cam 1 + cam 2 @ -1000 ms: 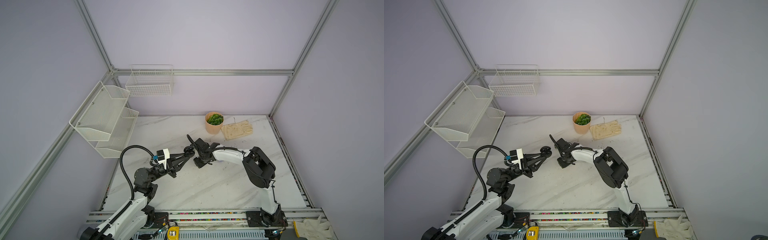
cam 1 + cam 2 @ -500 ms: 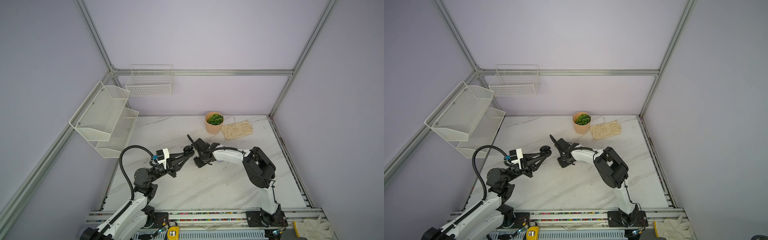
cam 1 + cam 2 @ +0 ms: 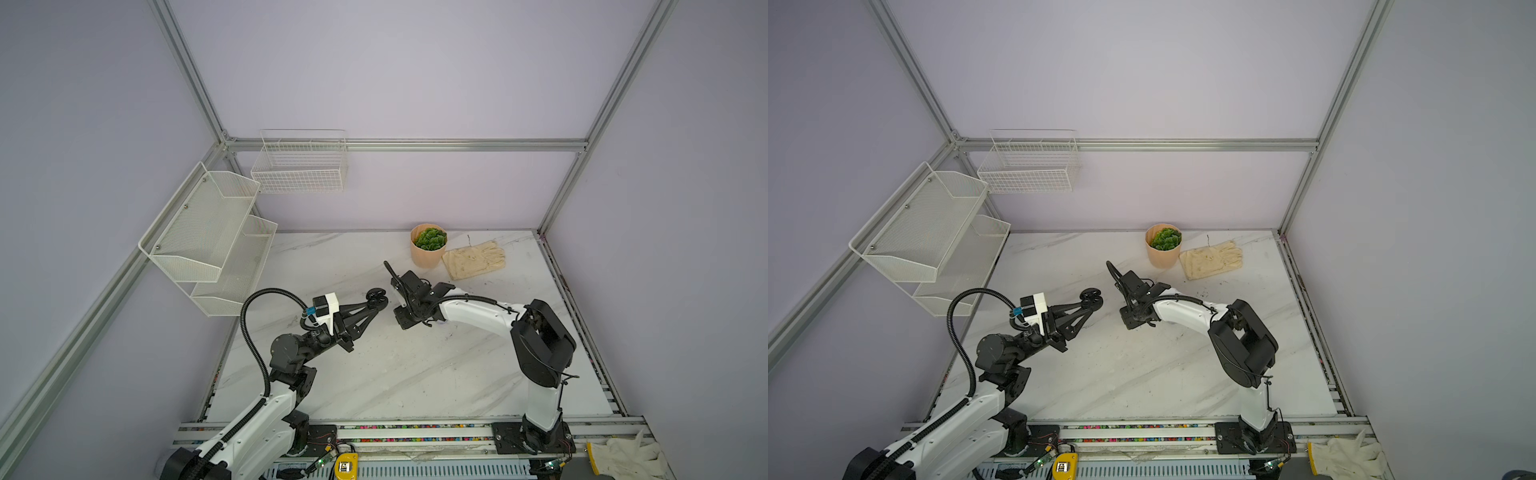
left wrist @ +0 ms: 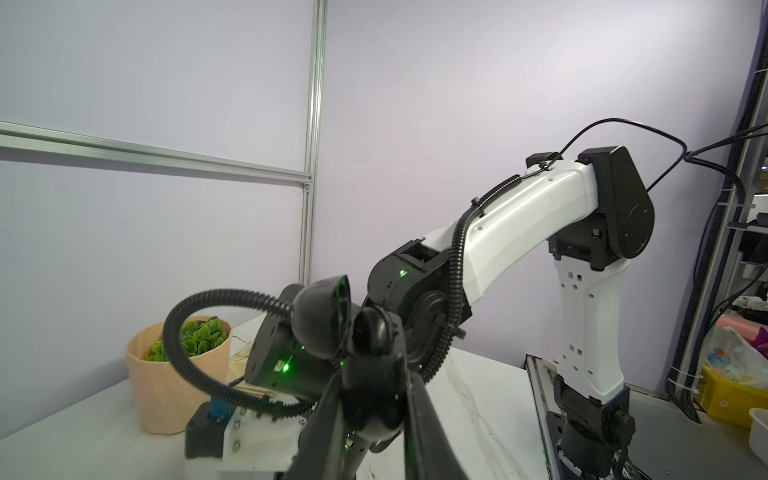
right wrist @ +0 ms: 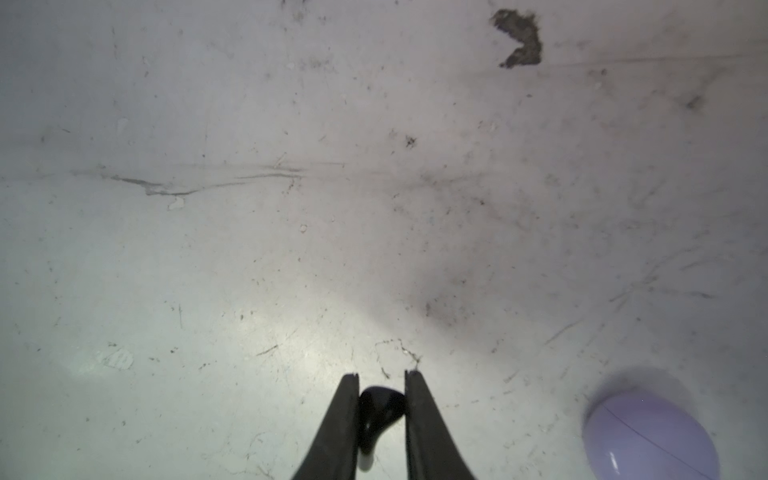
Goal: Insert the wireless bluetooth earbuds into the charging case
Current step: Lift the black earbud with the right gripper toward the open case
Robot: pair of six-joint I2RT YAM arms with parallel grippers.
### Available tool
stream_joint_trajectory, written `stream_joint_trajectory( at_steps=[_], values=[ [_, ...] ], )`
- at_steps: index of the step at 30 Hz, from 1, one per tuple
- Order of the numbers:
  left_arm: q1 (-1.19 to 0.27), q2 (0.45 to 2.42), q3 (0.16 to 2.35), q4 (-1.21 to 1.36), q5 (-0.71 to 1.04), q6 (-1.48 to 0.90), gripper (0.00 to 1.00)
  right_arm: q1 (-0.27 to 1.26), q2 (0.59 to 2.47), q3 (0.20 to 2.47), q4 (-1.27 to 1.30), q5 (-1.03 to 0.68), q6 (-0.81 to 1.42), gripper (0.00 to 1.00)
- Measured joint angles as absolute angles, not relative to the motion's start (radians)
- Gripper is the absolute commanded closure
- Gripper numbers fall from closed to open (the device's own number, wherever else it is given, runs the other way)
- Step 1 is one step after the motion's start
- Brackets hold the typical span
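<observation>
Holding: left claw [image 3: 372, 304] was clamped on the black case [image 4: 322, 322], lid open, apparently raised off the desk [image 3: 415, 374].
Gripping: right claw [image 5: 381, 376] was closed on a black earbud [image 5: 380, 409], pinched at its bulb, with the stem running back toward the wrist.
Places: in both top views the black case sat at 9 o'clock from the right claw, near but apart. The pot [image 3: 428, 249] stood at about 12 o'clock from it.
Lilac case [image 5: 648, 436]: shut, lying on the desk near the right claw.
Handling: the earbud looked very light, rigid and glossy, so probably slippery. A hard squeeze could have shot it out. A gentle pinch across the bulb, leaving the stem free for its socket, seemed best.
Shell: the black case looked hard and smooth, likely to swivel. Its base was the safer hold, not the hinged lid.
Hidden: the sockets inside the black case were not visible. No other earbuds showed in any view. The held earbud was too small to find from above.
</observation>
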State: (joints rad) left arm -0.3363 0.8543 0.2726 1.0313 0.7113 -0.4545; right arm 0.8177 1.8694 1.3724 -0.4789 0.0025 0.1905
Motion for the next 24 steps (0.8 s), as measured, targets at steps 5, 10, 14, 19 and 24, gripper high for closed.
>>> stream_joint_trajectory(
  at_steps=[5, 10, 14, 19, 24],
  values=[
    [-0.336, 0.897, 0.273, 1.058, 0.704, -0.462, 1.0, 0.781, 1.723, 1.366, -0.478, 0.032, 0.213, 0.79],
    [-0.336, 0.97, 0.276, 1.097, 0.703, -0.469, 1.0, 0.771, 1.575, 1.42, -0.501, 0.065, 0.235, 0.8],
    [-0.336, 1.039, 0.28, 1.137, 0.702, -0.471, 1.0, 0.781, 1.514, 1.53, -0.519, 0.075, 0.242, 0.81],
    [-0.336, 1.139, 0.324, 1.198, 0.702, -0.472, 1.0, 0.842, 1.493, 1.631, -0.533, 0.112, 0.255, 0.81],
    [-0.336, 1.191, 0.37, 1.235, 0.701, -0.471, 1.0, 0.908, 1.491, 1.645, -0.544, 0.147, 0.285, 0.81]
  ],
)
